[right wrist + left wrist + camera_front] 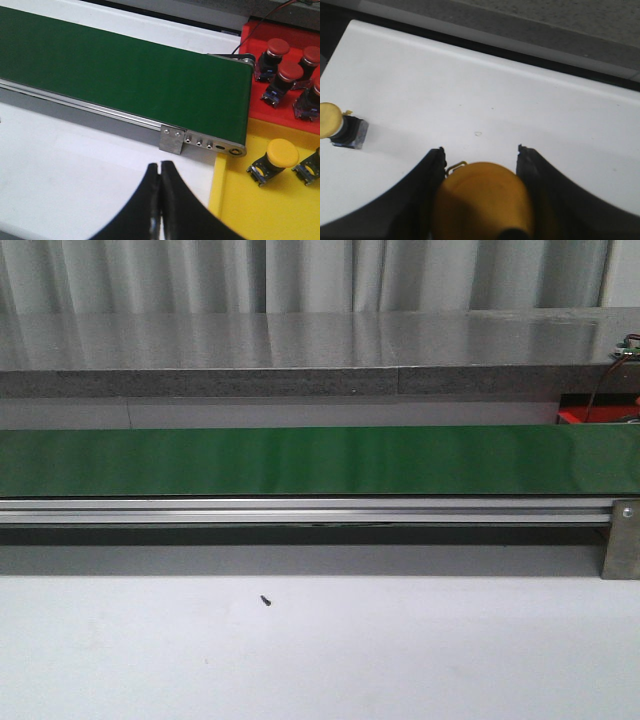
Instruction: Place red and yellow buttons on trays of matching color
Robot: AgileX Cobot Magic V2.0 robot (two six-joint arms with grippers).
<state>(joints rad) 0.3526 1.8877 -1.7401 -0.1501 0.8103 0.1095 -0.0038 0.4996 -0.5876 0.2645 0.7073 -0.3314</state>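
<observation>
In the left wrist view, the left gripper [481, 172] holds a yellow button [482, 202] between its two dark fingers [427, 190], the domed yellow cap filling the gap and pressing against both inner faces. It sits above a white surface [485, 100]. Off to one side on that same surface lies a second yellow button [340, 125], tipped on its side, its yellow cap and dark body with a clear base visible; it is well apart from the gripper.

In the right wrist view, the right gripper [160, 172] has its black fingers pressed together tip to tip with nothing between them, above the white table [75, 170]. Just beyond the fingertips is the metal end bracket [171, 140] of the green conveyor belt [125, 75]. Beside the belt's end sits a yellow tray [250, 200] with a yellow button [277, 157] lying in it and another part-seen button [309, 170] at the picture's edge. Beyond the yellow tray, touching it, is a red tray [270, 107] holding several red buttons [280, 77] clustered together.

In the front view, the bare pale table [400, 650] carries a small dark screw [266, 601]. Farther on runs the aluminium rail [300, 510], then the green belt, then a grey stone-like ledge [300, 355]. A corner of the red tray shows at the belt's far right end. Neither arm appears here.
</observation>
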